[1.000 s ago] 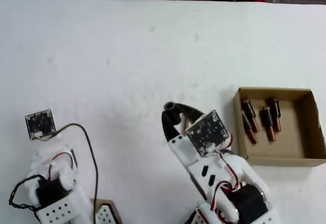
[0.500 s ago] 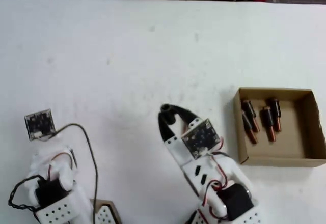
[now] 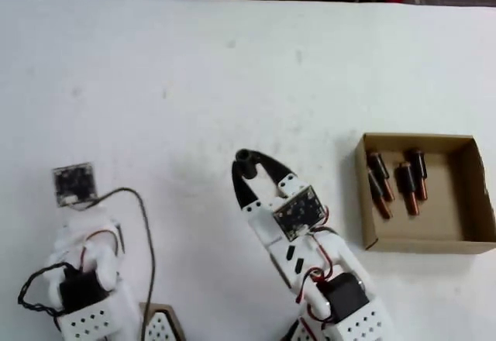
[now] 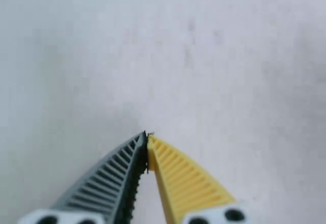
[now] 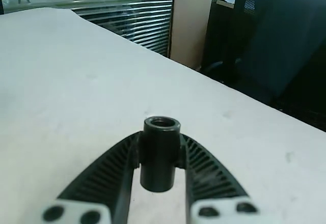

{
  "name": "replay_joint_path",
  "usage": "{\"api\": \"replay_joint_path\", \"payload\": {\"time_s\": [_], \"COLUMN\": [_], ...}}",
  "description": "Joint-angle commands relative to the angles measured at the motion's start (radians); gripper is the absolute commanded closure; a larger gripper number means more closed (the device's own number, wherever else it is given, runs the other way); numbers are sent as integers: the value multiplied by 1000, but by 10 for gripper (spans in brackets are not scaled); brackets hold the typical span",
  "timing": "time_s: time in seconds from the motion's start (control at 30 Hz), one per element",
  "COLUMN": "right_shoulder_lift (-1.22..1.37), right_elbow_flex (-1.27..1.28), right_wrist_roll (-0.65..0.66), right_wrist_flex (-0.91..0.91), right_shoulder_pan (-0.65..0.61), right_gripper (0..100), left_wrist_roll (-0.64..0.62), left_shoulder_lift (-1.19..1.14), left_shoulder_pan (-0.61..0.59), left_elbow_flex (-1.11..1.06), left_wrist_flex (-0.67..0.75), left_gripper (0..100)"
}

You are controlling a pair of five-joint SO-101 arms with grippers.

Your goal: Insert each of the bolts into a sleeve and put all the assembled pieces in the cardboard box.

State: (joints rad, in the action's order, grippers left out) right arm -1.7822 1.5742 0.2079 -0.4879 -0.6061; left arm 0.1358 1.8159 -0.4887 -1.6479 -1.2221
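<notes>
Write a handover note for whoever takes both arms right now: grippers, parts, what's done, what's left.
Left gripper: shut, empty, over the table.
Right gripper: shut on a black sleeve, held upright with its top opening empty, apart from the cardboard box.
Done: several assembled pieces lie in the box.
Left: get a bolt into this sleeve, then put it in the box.

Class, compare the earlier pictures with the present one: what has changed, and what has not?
In the high view, the right hand, shut on the sleeve, moved left, away from the cardboard box. The left arm edged right. The box and the assembled pieces in it stayed put.
</notes>
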Motion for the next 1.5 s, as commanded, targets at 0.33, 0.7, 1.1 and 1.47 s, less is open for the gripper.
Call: {"api": "replay_joint_path", "payload": {"time_s": [0.33,0.7,1.1,1.47], "right_shoulder_lift": [-18,-21,-21,-21], "right_elbow_flex": [117,110,115,110], "right_wrist_roll": [-12,-137,-133,-140], "right_wrist_flex": [252,334,332,334], "right_shoulder_pan": [70,288,380,470], "right_gripper": [981,981,981,981], "left_wrist_roll": [21,14,-31,-204], "left_shoulder_lift": [8,7,-305,-955], "left_shoulder_pan": [329,427,489,665], "left_elbow_flex": [195,198,460,856], "left_wrist_flex": [-54,12,18,54], "left_gripper": [980,980,980,977]}}
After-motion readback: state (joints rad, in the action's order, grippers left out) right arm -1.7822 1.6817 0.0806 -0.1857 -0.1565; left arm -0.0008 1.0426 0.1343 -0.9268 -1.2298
